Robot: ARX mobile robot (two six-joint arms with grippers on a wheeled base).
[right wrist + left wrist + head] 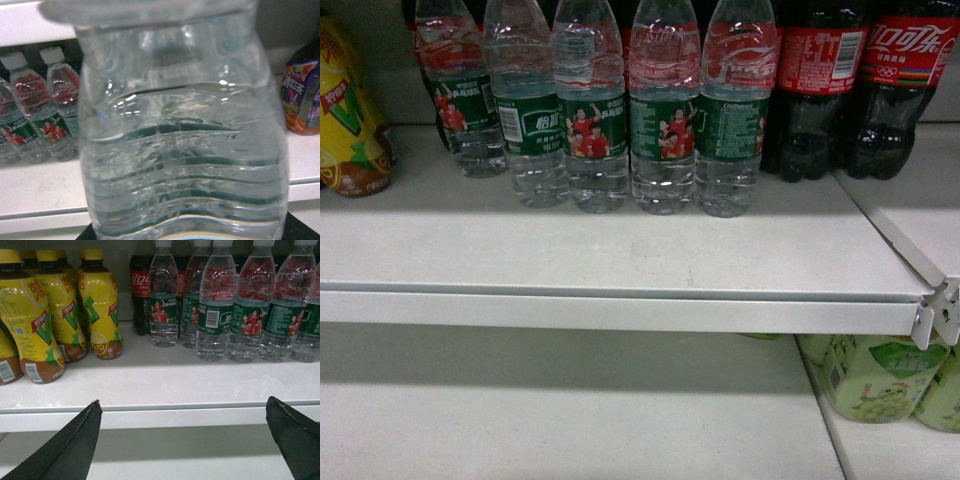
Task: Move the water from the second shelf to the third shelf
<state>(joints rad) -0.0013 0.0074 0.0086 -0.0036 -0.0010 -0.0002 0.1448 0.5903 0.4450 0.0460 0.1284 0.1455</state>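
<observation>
A row of water bottles (663, 110) stands upright near the back of a white shelf (620, 255) in the head view, five across, shoulder to shoulder, their green labels with red-shirted figures facing forward. Dark cola bottles (865, 80) stand just beside them on the right, and a yellow tea bottle (350, 110) sits well apart at the left edge. Below the shelf's front lip, pale green drink packs (880, 375) show on a lower shelf at the right. Neither arm appears in the head view. The left wrist camera looks at the same shelf from farther left: yellow lemon-tea bottles (60, 310) on the left, one cola bottle, then the water row (235, 305). The left gripper (182, 440) hangs in front of and just below the shelf edge, its two dark fingers (75, 445) spread wide with nothing between them. In the right wrist view one clear ribbed water bottle (182, 145) fills almost the whole frame, right up against the camera; it seems to be held in the right gripper, though the fingers themselves are barely visible at the bottom corners, so I cannot tell for sure. Behind it stand more water bottles (37, 110) on a shelf and a purple-labelled bottle (303, 95) to the right.
</observation>
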